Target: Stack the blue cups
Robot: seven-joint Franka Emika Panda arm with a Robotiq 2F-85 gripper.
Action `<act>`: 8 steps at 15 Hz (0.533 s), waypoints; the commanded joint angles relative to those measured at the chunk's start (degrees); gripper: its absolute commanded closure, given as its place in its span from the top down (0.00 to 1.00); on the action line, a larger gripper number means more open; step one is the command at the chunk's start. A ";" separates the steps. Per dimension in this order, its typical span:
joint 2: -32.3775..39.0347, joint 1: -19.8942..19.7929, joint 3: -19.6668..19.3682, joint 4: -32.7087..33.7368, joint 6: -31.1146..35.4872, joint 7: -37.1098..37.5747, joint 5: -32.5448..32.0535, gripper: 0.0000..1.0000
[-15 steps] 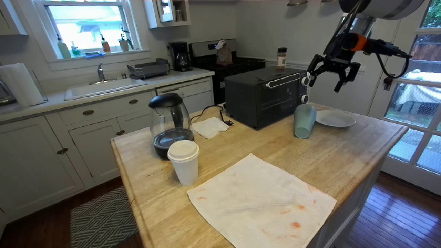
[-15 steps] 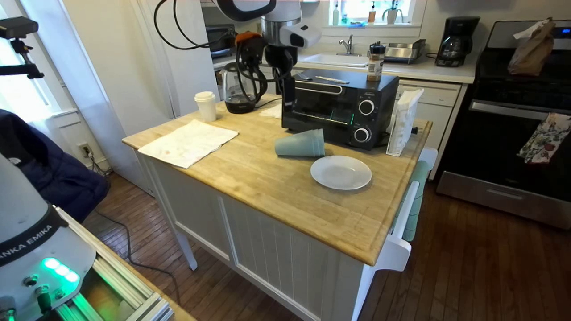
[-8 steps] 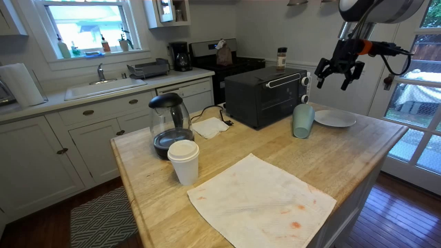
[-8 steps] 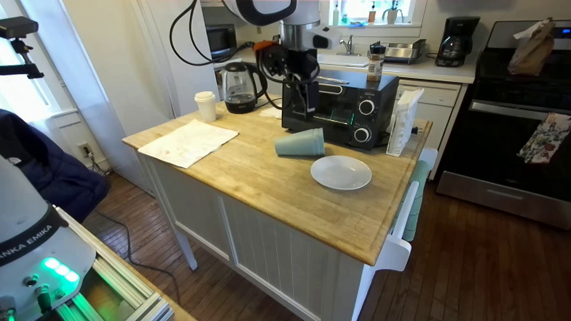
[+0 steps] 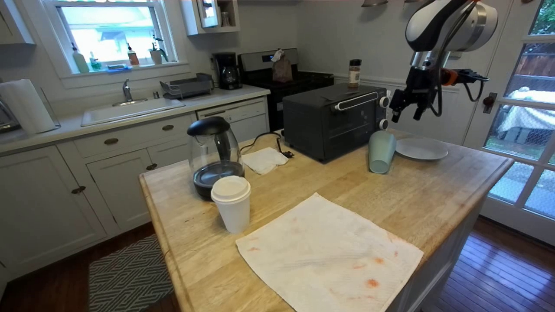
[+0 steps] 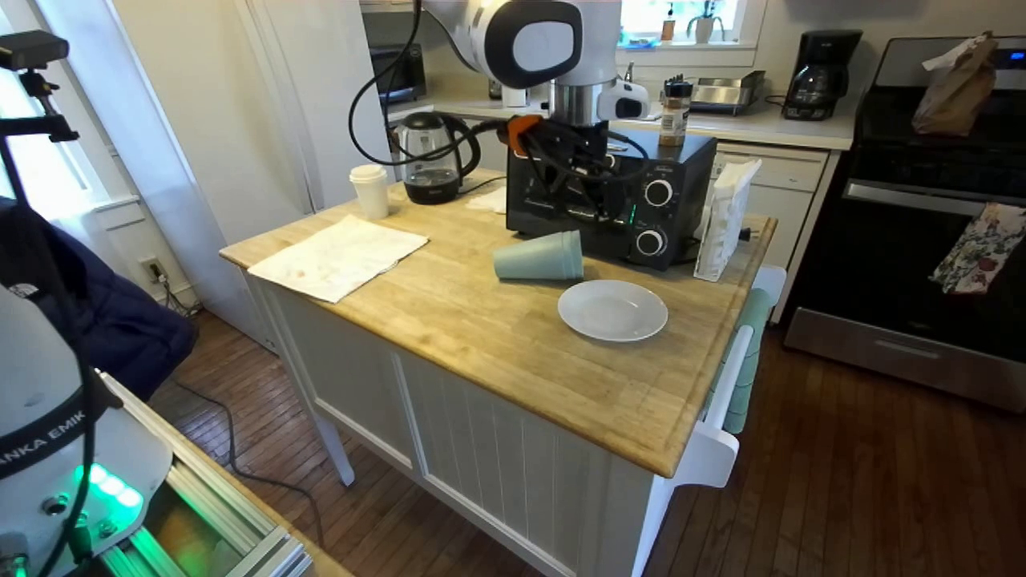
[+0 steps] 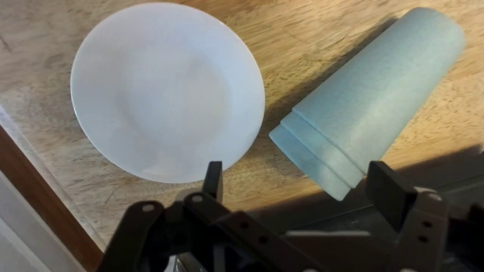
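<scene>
We've got a wood-topped island (image 6: 481, 320) holding a stained towel (image 5: 329, 255), lidded white cup (image 5: 233, 208), glass carafe (image 5: 212, 151), napkin (image 5: 264, 160), toaster oven (image 5: 334, 123), white plate (image 7: 170, 90), and the blue cups (image 7: 366, 102) nested on their side.

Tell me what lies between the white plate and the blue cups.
Only a partly shadowed strip of wooden tabletop; the wrist view shows it separating the plate from the cups.

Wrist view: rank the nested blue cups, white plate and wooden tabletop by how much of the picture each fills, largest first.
1. Wooden tabletop, cut off by the frame edge
2. White plate
3. Nested blue cups, lying on their side
</scene>
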 commanded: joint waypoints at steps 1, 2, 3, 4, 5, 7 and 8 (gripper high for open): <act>4.19 -3.49 4.24 5.78 -1.75 -8.05 0.90 1.00; 4.62 -4.24 5.32 6.36 -2.09 -10.20 1.29 1.00; 4.90 -4.95 6.41 6.67 -2.18 -12.31 1.81 1.00; 5.14 -5.64 7.37 6.93 -2.43 -14.34 2.22 1.00; 5.55 -6.27 8.21 7.31 -2.71 -16.04 2.68 1.00; 6.14 -7.45 9.57 7.68 -3.96 -19.13 3.41 1.00; 6.65 -7.86 9.96 8.03 -4.54 -20.19 3.65 1.00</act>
